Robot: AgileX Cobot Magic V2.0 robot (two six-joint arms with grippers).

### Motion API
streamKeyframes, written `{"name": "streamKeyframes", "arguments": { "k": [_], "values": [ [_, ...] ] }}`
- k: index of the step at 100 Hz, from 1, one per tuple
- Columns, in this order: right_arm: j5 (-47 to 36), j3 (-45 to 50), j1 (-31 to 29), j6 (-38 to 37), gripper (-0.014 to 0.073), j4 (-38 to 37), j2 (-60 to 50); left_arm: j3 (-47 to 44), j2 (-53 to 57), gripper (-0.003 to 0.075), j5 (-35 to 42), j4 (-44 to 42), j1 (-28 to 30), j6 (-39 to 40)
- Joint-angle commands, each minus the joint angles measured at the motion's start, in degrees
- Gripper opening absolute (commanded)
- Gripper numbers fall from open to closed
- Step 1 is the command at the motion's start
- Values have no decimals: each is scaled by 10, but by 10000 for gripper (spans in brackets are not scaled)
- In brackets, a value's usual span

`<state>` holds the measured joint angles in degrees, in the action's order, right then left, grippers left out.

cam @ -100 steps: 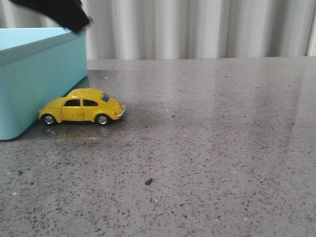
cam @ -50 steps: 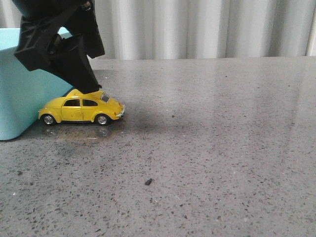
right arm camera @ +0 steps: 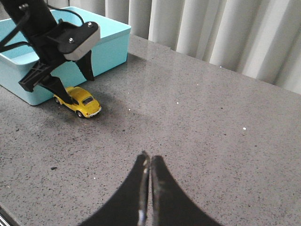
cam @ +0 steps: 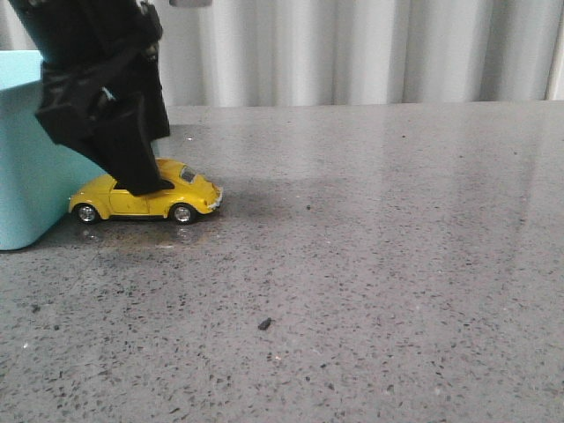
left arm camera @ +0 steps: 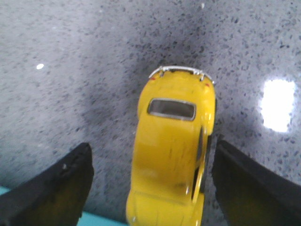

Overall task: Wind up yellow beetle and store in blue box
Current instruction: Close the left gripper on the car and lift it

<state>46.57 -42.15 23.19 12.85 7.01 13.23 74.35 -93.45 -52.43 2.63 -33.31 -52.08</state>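
The yellow beetle [cam: 189, 196] stands on the grey table right beside the blue box [cam: 22, 189], nose to the left in the front view. My left gripper [cam: 141, 181] is down over the car's cabin, open, one finger on each side. In the left wrist view the beetle [left arm camera: 171, 141] lies between the two fingers [left arm camera: 56, 188], a gap on one side, the other finger close to its flank. The beetle [right arm camera: 83, 104] and box [right arm camera: 108, 44] also show in the right wrist view. My right gripper [right arm camera: 149, 162] is shut and empty, well away from the car.
A small dark speck [cam: 264, 323] lies on the table in front. White curtains [cam: 370, 48] hang behind the table's far edge. The box's open top [right arm camera: 28, 52] shows in the right wrist view.
My left gripper came down from above the box and now straddles the beetle's cabin. The beetle and the box have not moved.
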Motion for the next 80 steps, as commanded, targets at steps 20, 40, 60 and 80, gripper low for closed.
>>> {"name": "streamKeyframes", "arguments": {
  "k": [20,40,60,80],
  "values": [
    [-50,-12,0,7,-43,7,9,19,-6,491,21,6,0,4],
    [-51,-12,0,7,-43,10,9,19,-27,491,21,6,0,4],
    [-51,-12,0,7,-43,10,9,19,-36,426,24,6,0,4],
    [-55,-12,0,7,-43,10,9,20,-36,144,26,6,0,4]
  ]
}}
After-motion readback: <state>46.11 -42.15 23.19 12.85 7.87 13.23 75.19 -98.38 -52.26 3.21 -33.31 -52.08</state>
